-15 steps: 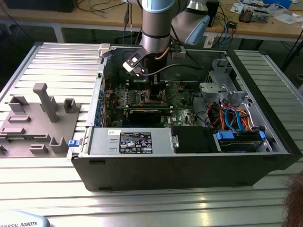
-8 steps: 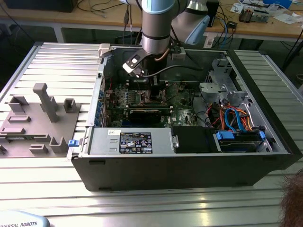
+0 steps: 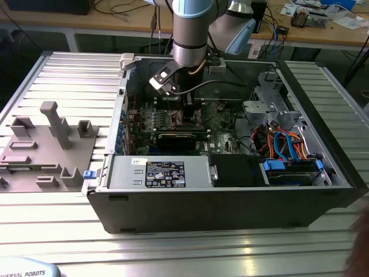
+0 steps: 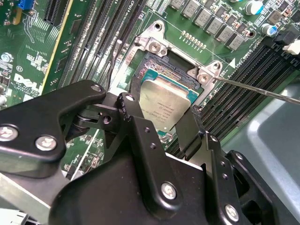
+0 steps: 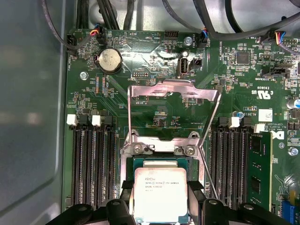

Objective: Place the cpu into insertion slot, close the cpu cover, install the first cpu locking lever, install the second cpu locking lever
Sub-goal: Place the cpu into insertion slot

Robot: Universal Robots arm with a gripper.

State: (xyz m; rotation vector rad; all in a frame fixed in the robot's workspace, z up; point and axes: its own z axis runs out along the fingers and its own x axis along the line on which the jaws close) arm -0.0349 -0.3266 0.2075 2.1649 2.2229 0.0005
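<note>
While clamped on the cpu [image 5: 161, 193] with the end effector [image 4: 161, 117], poised directly over the insertion slot [image 4: 161, 70], apparently unseated. Left to do: seating, closing the upright cpu cover [image 5: 173, 87], hooking both locking levers [image 4: 262, 90].

The tool [image 4: 158, 117] clasps the cpu [image 4: 166, 104] by two opposite edges, directly over the insertion slot [image 4: 161, 64] — its silvery frame shows beyond the chip. Long black memory slots [image 4: 101, 35] flank the insertion slot on both sides.
</note>
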